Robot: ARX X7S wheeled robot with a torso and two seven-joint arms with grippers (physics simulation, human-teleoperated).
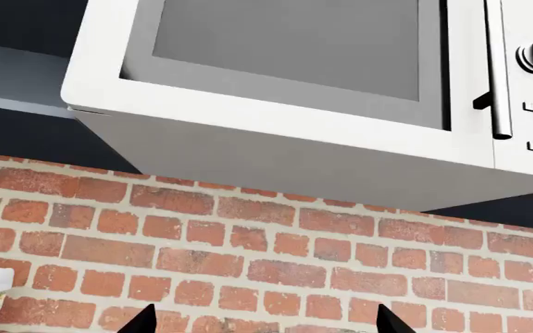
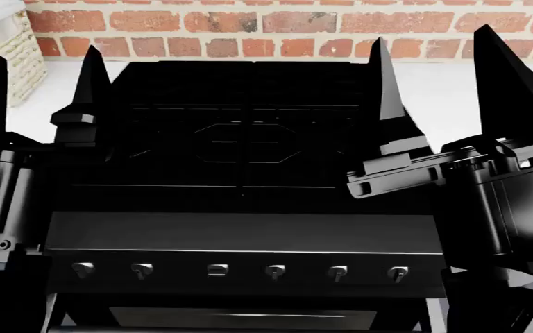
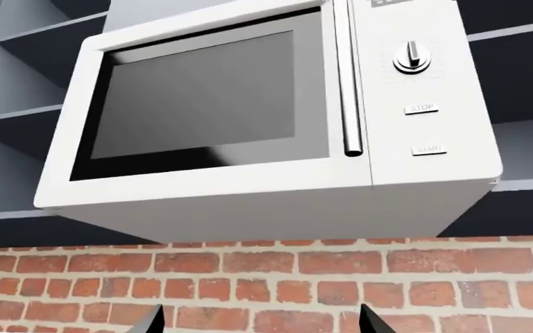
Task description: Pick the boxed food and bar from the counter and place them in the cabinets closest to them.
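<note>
Microwave (image 3: 248, 118) buttons read "STOP" and "START". Both wrist views show the microwave above the brick wall (image 1: 276, 257); only the head view shows the stovetop (image 2: 248, 146) and white surface (image 2: 452, 87). Left gripper (image 2: 39, 76) and right gripper (image 2: 447, 76) jaws spread, empty. Boxed food and bar not visible

Microwave (image 3: 248, 125): smooth white casing, slight sheen; door window dark grey, semi-gloss; bar handle (image 3: 348, 83) and knob (image 3: 412, 57) look brushed metal. Back wall (image 1: 266, 263): rough matt red brick, pale mortar. Stovetop (image 2: 248, 139): black, matt, grates barely separable; front knobs (image 2: 276, 270) metallic grey. Worktop (image 2: 452, 87): smooth white, stone-like. Both end effectors: matt black, hard plastic look.
</note>
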